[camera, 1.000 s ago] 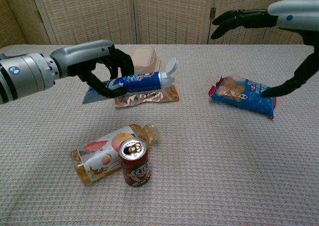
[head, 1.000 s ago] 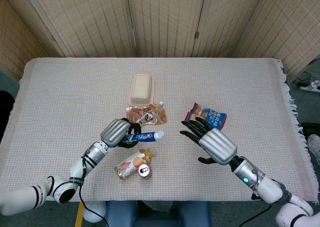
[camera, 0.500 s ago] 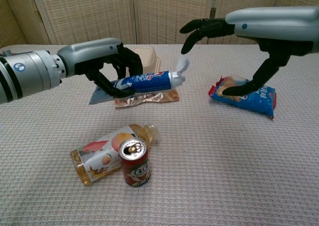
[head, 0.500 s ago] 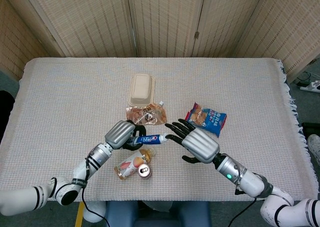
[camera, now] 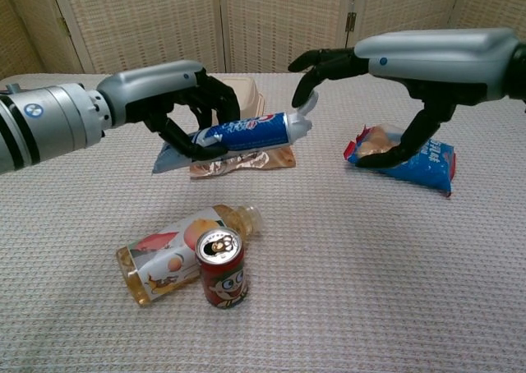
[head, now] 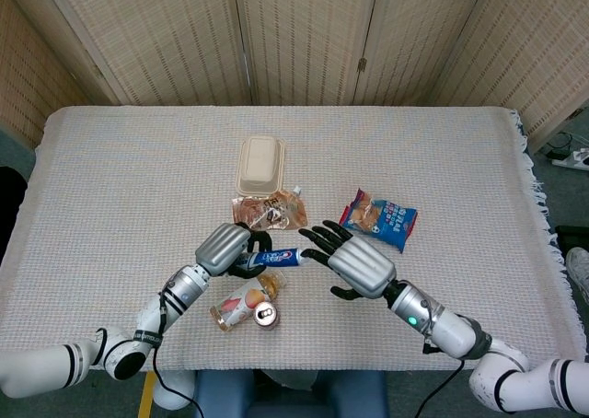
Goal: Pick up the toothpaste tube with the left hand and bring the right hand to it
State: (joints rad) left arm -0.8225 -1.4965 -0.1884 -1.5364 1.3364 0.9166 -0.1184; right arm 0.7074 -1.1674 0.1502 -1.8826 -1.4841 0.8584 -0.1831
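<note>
The toothpaste tube (camera: 234, 135) is up off the desk (head: 120, 179), lying nearly level in the air over the middle of the cloth, white cap pointing right. The left hand (camera: 177, 110) has it, dark fingers wrapped around the blue-and-white body, the flat crimped end poking out to the left. The right hand (camera: 394, 57) reaches in from the right with its fingers spread and holding nothing; its fingertips (camera: 306, 75) sit right at the cap, though whether they touch it is hard to call from either view. From the head view the two hands meet just near of a crumpled brown spouted pouch (head: 270, 213), which lies flat on the desk below the tube. Beyond that pouch, farther back, rests a beige lidded food box (head: 260, 165). Off to the right lies a blue snack packet (head: 382, 219), with the right hand's thumb hanging down in front of it in the chest view. On the near side, a drink bottle (camera: 177, 254) with a fruit label lies on its side, and a red can (camera: 222, 268) stands upright against it, top opened.
</note>
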